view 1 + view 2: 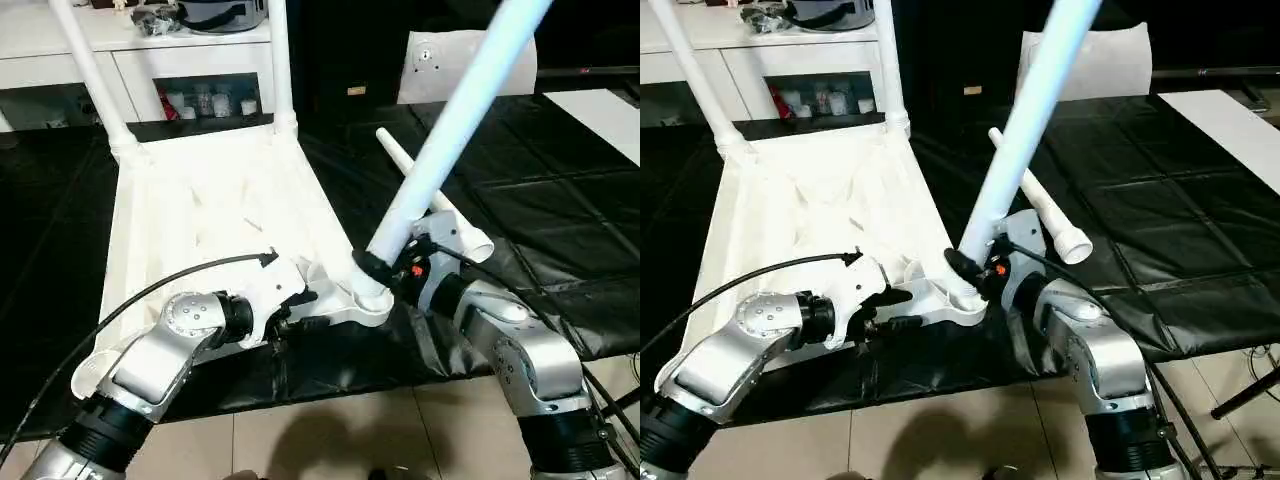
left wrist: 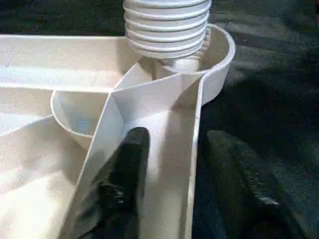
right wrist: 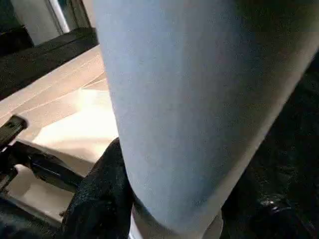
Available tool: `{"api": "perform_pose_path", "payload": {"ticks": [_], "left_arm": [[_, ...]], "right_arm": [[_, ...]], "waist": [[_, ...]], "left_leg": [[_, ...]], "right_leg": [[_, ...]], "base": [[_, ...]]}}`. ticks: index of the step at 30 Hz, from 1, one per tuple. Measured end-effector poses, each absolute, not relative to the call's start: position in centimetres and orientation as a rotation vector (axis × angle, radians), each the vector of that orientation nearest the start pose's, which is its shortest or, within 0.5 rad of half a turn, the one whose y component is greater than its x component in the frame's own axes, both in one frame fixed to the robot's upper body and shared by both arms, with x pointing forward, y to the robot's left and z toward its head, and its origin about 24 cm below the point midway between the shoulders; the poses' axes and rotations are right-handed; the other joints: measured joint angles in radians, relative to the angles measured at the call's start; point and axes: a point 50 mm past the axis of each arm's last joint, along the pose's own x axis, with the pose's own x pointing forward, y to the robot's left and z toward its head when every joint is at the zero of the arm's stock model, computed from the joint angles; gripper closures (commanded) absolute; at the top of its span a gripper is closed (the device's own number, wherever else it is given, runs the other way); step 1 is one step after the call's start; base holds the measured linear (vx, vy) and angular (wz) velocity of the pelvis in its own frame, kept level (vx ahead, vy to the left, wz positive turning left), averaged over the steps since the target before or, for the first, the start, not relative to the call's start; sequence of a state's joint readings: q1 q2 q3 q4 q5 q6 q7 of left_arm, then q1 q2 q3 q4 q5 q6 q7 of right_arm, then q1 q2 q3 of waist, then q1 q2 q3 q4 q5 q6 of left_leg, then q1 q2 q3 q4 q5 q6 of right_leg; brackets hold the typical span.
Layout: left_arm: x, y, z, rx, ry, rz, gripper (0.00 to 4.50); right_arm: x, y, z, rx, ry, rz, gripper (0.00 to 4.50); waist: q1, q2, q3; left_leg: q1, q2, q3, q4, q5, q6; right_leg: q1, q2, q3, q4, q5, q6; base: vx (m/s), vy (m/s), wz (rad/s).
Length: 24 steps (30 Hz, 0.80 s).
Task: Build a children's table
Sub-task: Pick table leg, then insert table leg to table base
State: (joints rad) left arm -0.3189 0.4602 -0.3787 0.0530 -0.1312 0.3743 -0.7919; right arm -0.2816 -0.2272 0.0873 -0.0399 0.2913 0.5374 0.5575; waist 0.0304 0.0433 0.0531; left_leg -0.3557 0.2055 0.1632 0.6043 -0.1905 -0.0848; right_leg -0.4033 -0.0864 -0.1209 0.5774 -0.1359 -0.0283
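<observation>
The white tabletop (image 1: 200, 200) lies upside down on the black mat, ribs up. Two legs (image 1: 90, 70) (image 1: 280, 60) stand in its far corner sockets. My right gripper (image 1: 385, 270) is shut on a third leg (image 1: 450, 130), which tilts up to the right. That leg's threaded end (image 2: 167, 30) sits at the near right corner socket (image 2: 219, 55). My left gripper (image 2: 172, 144) straddles the tabletop's near rim just beside that socket, one finger (image 2: 124, 164) inside the rim wall and one outside, with a gap to the wall. Another leg (image 1: 1050, 215) lies loose on the mat.
The black mat (image 1: 560, 200) stretches to the right. A flat white sheet (image 1: 440, 60) leans at the back. A white cabinet (image 1: 150, 60) stands behind the tabletop. A white board (image 1: 600, 110) sits at the far right. Tiled floor (image 1: 330, 430) lies in front.
</observation>
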Motion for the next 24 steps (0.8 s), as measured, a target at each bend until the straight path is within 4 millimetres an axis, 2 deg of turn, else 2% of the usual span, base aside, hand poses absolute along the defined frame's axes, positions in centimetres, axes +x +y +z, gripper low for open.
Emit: {"api": "perform_pose_path", "payload": {"ticks": [1, 5, 8, 10, 15, 21, 24], "left_arm": [[27.29, 12.15, 5.08, 0.356, 0.390, -1.074, 3.00], [27.22, 12.10, 5.02, 0.360, 0.400, -1.091, 3.14], [27.10, 11.95, 4.88, 0.364, 0.410, -1.107, 3.50], [27.08, 11.99, 4.68, 0.370, 0.423, -1.107, 3.51], [27.17, 12.02, 4.52, 0.390, 0.429, -1.116, 4.06], [27.39, 12.03, 4.58, 0.389, 0.436, -1.145, 4.46], [27.45, 11.93, 4.59, 0.386, 0.434, -1.158, 4.46]], "right_arm": [[28.68, -12.18, 7.79, 0.072, 0.247, 0.743, 2.59], [28.65, -12.33, 7.80, 0.065, 0.249, 0.753, 2.59], [28.64, -12.32, 7.81, 0.064, 0.249, 0.756, 2.59], [28.64, -12.28, 7.82, 0.061, 0.250, 0.759, 2.59], [28.56, -12.03, 7.79, 0.049, 0.257, 0.785, 2.59], [28.45, -12.09, 7.78, 0.031, 0.266, 0.819, 2.59], [28.41, -12.25, 7.79, 0.021, 0.271, 0.832, 2.59]], "waist": [[0.000, 0.000, 0.000], [0.000, 0.000, 0.000], [0.000, 0.000, 0.000], [0.000, 0.000, 0.000], [-0.001, 0.000, 0.000], [-0.002, 0.000, 0.000], [-0.007, 0.000, 0.000]], "left_leg": [[0.000, 0.000, 0.000, 0.000, 0.000, 0.000], [0.000, 0.000, 0.000, 0.000, 0.000, 0.000], [0.000, 0.000, 0.000, 0.000, 0.000, 0.000], [0.000, 0.000, 0.000, 0.000, 0.000, 0.000], [0.000, 0.000, 0.000, 0.000, 0.000, 0.000], [0.000, 0.000, 0.000, 0.000, 0.000, 0.000], [-0.001, 0.000, -0.001, 0.000, 0.000, 0.000]], "right_leg": [[0.000, 0.000, 0.000, 0.000, 0.000, 0.000], [0.000, 0.000, 0.000, 0.000, 0.000, 0.000], [0.000, 0.000, 0.000, 0.000, 0.000, 0.000], [0.000, 0.000, 0.000, 0.000, 0.000, 0.000], [0.000, 0.000, 0.000, 0.000, 0.000, 0.000], [0.000, 0.000, 0.000, -0.001, 0.000, 0.000], [0.000, 0.000, 0.000, -0.001, 0.000, 0.000]], "base": [[0.000, 0.000, 0.00], [0.000, 0.000, 0.00], [0.000, 0.000, 0.00], [0.000, 0.000, 0.00], [0.000, 0.000, 0.00], [0.000, 0.000, 0.00], [0.000, 0.000, 0.00]]}}
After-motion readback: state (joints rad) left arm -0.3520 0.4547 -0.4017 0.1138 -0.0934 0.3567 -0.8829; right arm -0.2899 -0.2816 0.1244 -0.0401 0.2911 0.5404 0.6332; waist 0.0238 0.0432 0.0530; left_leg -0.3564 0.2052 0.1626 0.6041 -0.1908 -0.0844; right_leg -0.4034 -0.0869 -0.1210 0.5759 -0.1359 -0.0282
